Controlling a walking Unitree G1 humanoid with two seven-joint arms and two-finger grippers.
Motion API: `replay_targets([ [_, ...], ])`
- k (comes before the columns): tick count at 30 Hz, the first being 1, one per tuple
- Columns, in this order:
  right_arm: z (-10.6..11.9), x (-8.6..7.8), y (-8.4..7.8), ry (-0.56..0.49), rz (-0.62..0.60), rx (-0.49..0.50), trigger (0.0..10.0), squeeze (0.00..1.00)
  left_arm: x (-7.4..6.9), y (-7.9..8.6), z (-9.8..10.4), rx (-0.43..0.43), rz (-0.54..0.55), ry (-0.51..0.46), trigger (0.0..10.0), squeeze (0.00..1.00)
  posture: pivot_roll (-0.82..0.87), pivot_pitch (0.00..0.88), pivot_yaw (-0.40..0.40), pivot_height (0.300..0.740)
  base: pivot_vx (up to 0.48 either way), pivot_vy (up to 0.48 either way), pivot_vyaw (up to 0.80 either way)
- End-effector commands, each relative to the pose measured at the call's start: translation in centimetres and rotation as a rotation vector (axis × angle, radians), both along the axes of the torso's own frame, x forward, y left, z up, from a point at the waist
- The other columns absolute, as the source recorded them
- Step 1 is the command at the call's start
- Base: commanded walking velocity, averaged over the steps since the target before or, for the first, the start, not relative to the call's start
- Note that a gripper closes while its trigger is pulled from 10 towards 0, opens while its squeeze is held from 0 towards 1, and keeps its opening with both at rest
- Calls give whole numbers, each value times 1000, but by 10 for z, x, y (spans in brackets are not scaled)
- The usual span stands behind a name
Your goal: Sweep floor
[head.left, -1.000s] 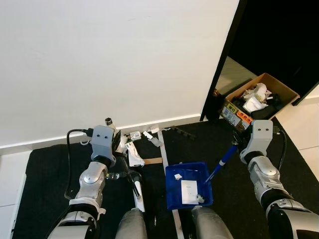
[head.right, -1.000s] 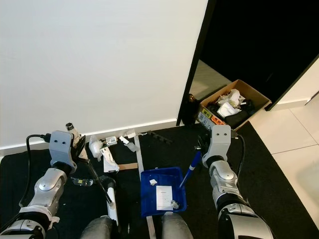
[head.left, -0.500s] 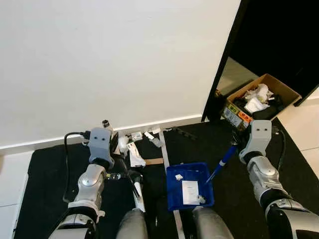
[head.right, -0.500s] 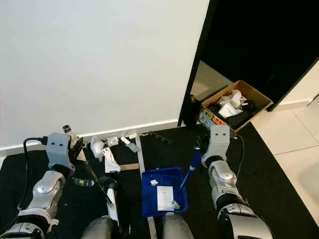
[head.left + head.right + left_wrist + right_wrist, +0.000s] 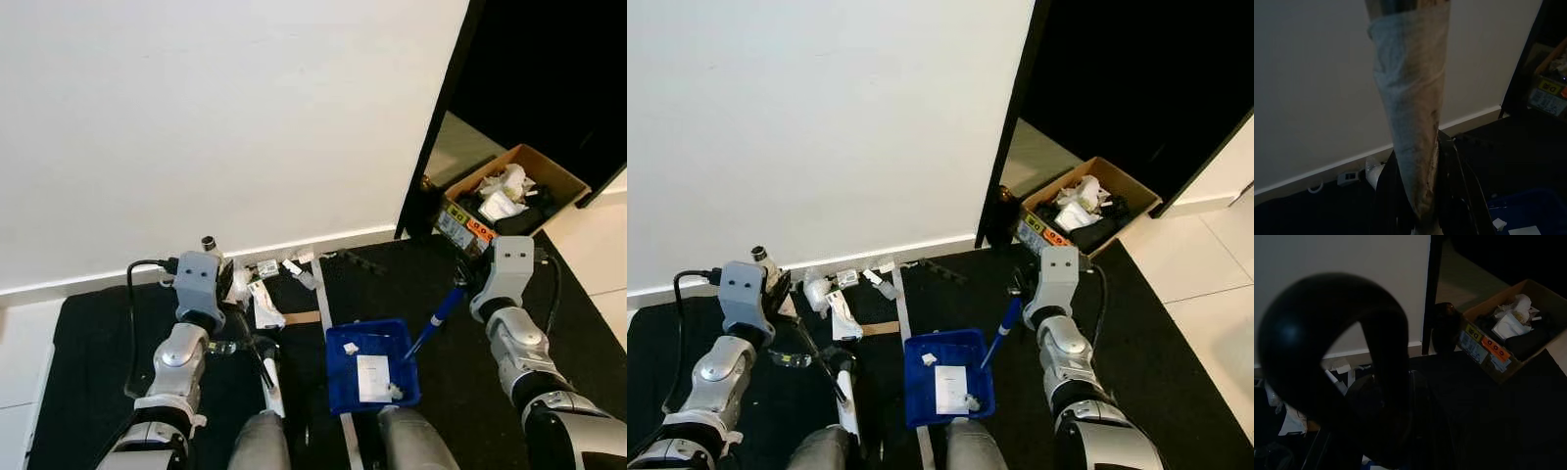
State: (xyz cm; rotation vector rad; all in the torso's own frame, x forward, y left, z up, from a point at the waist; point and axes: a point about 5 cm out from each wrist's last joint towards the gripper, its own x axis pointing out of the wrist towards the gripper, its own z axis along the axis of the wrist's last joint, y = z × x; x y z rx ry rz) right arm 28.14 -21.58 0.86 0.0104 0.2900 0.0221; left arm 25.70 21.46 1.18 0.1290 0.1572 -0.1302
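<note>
The left gripper [image 5: 238,315] clamps the brush [image 5: 266,367] beside the litter [image 5: 263,297]; the right gripper [image 5: 460,284] clamps the blue dustpan [image 5: 370,364] handle, pan flat to catch it.

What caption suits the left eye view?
Robot holding a blue dustpan beside litter along the white wall.

Since a second ago the left gripper [image 5: 227,284] has drawn a little toward 7 o'clock, and the brush [image 5: 266,364] it holds has shifted with it on the black mat [image 5: 88,372]. The camera itself has swayed slightly, so the whole scene sits a touch differently.
</note>
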Motion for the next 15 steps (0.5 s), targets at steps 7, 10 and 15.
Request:
replay_targets([
  [7,-1,2,8,5,30,15,10000,0,-5,6,-6,14,38,39,10000,0,69,11,-41,740,0,0,0],
  [10,0,2,6,-5,25,28,10000,0,-8,4,-7,32,-1,45,10000,0,75,4,-56,740,0,0,0],
  [15,-4,-2,7,22,34,44,10000,0,-10,13,-6,30,57,32,10000,0,69,9,-51,740,0,0,0],
])
